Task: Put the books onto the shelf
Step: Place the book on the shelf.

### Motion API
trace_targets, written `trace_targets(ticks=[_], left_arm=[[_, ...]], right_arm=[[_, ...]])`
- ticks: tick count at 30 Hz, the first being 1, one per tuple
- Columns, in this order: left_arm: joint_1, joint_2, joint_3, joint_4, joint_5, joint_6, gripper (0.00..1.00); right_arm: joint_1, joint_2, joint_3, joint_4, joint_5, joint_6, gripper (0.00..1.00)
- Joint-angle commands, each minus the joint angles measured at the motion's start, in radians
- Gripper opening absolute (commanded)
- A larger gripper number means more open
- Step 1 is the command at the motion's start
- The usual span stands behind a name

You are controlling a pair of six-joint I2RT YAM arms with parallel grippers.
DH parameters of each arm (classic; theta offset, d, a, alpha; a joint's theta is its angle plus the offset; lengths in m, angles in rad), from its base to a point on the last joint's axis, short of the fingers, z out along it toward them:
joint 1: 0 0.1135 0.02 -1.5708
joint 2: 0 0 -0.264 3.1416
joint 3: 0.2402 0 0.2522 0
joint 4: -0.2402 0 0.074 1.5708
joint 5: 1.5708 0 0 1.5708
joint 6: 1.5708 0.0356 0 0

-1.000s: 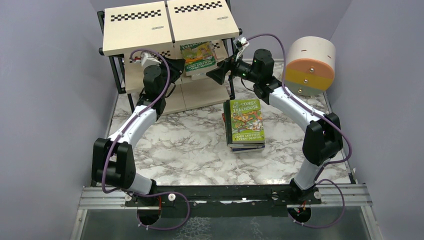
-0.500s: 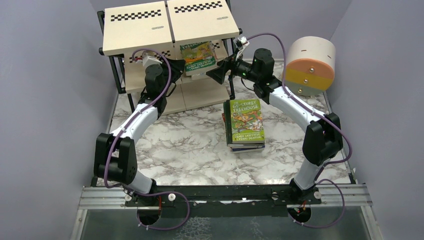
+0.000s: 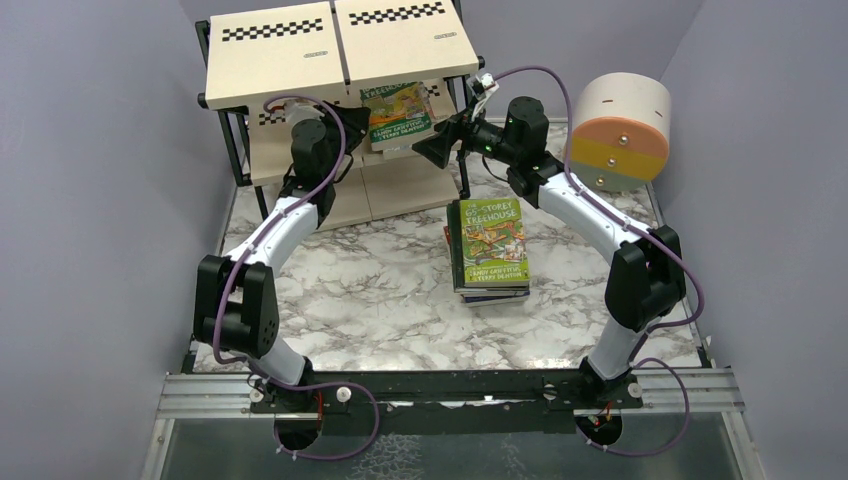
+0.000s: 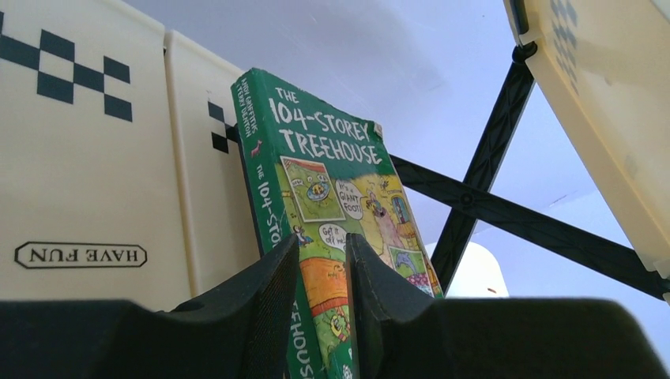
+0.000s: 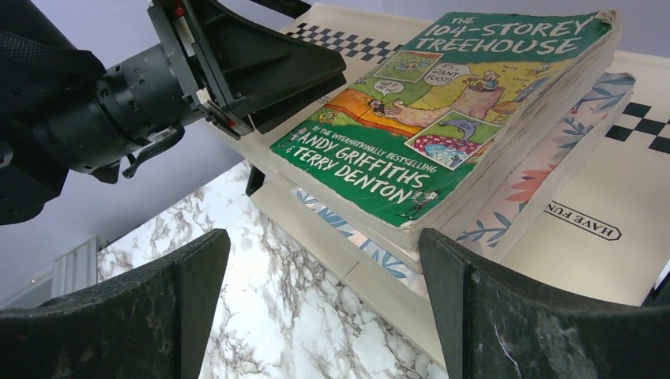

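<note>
left gripper [image 4: 322, 260]: fingers almost pressed together, tips at the edge of the green treehouse book [image 5: 442, 118], nothing visibly pinched
right gripper [image 5: 328, 316]: spread wide, empty, facing that book
green book: flat on a floral book [image 5: 545, 178], middle board of the shelf [image 3: 340, 45]
stack [image 3: 490, 245]: more books on the table, near the shelf
handling: light, bendy paperbacks (covers likely slick); probably best gripped across the spine side, or nudged by a flat edge

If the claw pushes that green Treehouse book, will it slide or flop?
Probably slides: the green book lies flat on a flowery book, cover on cover. It looks thick, so likely stays stiff, though its worn corners might bend. It sits near the shelf edge, so a push could tip it off.
</note>
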Motion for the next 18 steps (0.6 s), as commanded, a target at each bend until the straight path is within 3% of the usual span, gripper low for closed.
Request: trace_targets(ticks=[1, 18], left_arm=[[0.007, 0.029, 0.044, 0.033, 0.031, 0.015, 0.21], [0.015, 0.033, 0.03, 0.031, -0.003, 0.018, 0.2]], right_arm=[[0.004, 0.014, 0.035, 0.005, -0.024, -0.011, 0.88], [0.003, 0.02, 0.038, 0.005, -0.024, -0.015, 0.88]])
